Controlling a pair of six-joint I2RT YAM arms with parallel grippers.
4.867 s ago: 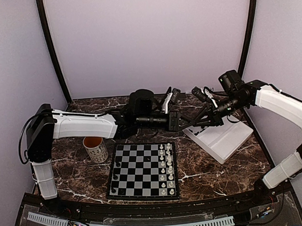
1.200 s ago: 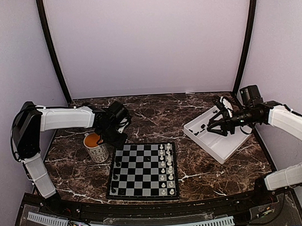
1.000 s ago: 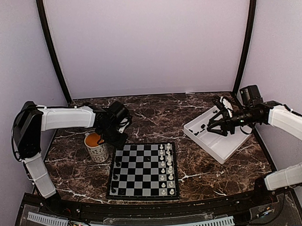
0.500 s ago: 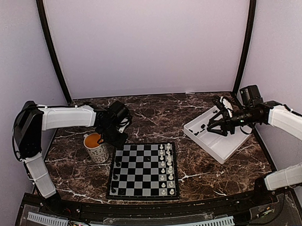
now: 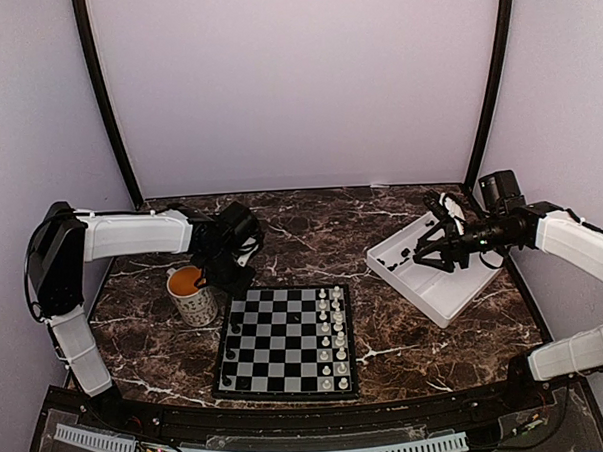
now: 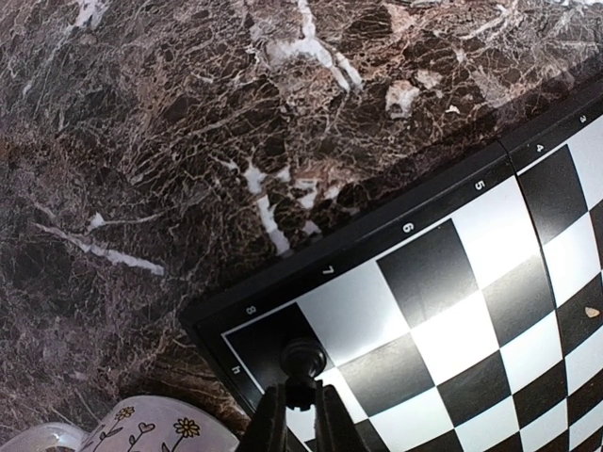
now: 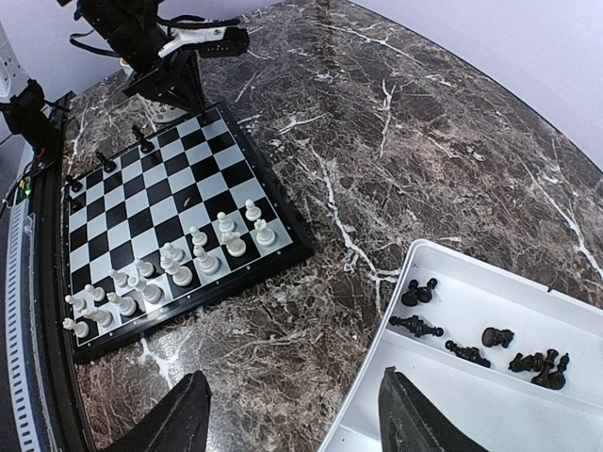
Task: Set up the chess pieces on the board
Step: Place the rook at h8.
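Note:
My left gripper [image 6: 301,407] is shut on a small black chess piece [image 6: 303,362], whose round base sticks out past the fingertips. It hangs over the dark corner square at the far left of the board [image 6: 283,292]. From above, this gripper [image 5: 230,280] is at the board's [image 5: 285,391] far left corner, next to the mug. A few black pieces [image 5: 231,341] stand along the left edge, and white pieces [image 5: 332,330] fill the right side. My right gripper [image 7: 297,414] is open and empty above the tray's near rim. Several black pieces [image 7: 419,326] lie in the tray.
A flowered mug [image 5: 192,295] with orange liquid stands just left of the board, close under my left arm. The white tray [image 5: 454,289] sits at the right, tilted to the board. Dark marble table [image 5: 312,236] lies between them. Walls enclose the back and sides.
My left fingers have closed further on the black piece. Both arms have barely moved in the last second. Several seconds ago both arms reached over the table's far middle.

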